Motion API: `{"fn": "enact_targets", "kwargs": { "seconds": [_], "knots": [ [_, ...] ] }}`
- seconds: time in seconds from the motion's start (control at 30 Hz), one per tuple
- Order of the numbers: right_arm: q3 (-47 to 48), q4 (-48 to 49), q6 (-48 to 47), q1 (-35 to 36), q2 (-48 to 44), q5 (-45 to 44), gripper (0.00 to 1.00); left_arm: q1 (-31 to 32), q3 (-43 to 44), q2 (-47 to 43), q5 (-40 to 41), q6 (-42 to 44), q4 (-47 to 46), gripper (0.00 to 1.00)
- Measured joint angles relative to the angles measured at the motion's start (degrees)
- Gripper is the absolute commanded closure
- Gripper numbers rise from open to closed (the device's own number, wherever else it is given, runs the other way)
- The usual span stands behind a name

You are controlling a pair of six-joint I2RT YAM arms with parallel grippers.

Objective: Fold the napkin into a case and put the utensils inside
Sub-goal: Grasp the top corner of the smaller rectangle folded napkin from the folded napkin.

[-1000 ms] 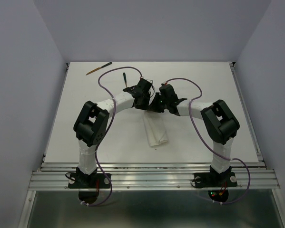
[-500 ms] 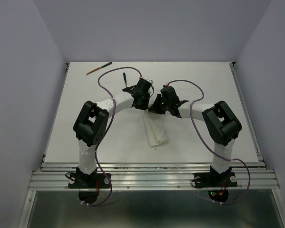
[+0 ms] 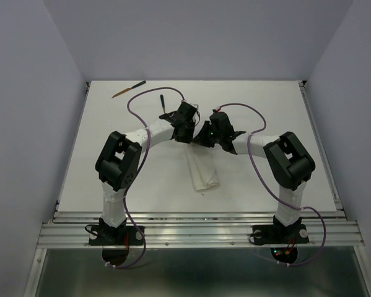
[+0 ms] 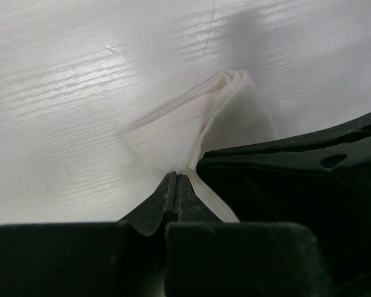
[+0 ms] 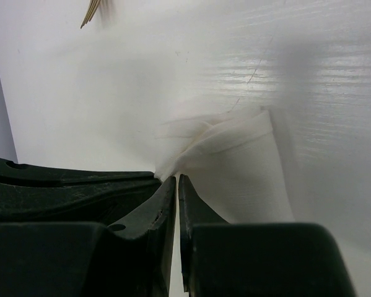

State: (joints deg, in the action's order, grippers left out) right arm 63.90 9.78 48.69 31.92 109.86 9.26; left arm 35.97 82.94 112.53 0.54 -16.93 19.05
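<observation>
Top view: the napkin [image 3: 202, 172] lies at the centre of the table [image 3: 266, 99], folded into a narrow strip that runs from the two wrists toward 6 o'clock, its near end flat on the surface. The left gripper [image 4: 177, 182] has its jaws pressed together on a fold of the cloth, and white fabric shows pinched right at the fingertips. The right gripper [image 5: 176, 179] is likewise closed to a thin slit, with a corner of the same cloth caught at the tips. The far end of the napkin is bunched and lifted slightly between the two grips (both wrist views show it rumpled there). The tan utensil [image 3: 128, 90] rests toward 11 o'clock near the far-left corner, well apart from the napkin. The dark utensil [image 3: 163, 104] lies nearer, just at 11 o'clock from the left wrist, also clear of the cloth. A pale utensil tip is visible at the upper edge of the right wrist view, but which piece it belongs to cannot be told. Against the frame a second ago, the right arm has barely shifted: its elbow stands a little farther toward 3 o'clock. The left arm, the near end of the napkin and both utensils are unchanged in position.
</observation>
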Motion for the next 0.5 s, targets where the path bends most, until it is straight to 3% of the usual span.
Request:
{"fn": "enact_targets", "kwargs": {
  "seconds": [0.5],
  "knots": [
    [0.0,1.0,0.4,0.0,0.0,0.1,0.89,-0.1,0.0,0.0,-0.1,0.0,0.0,1.0]
  ]
}}
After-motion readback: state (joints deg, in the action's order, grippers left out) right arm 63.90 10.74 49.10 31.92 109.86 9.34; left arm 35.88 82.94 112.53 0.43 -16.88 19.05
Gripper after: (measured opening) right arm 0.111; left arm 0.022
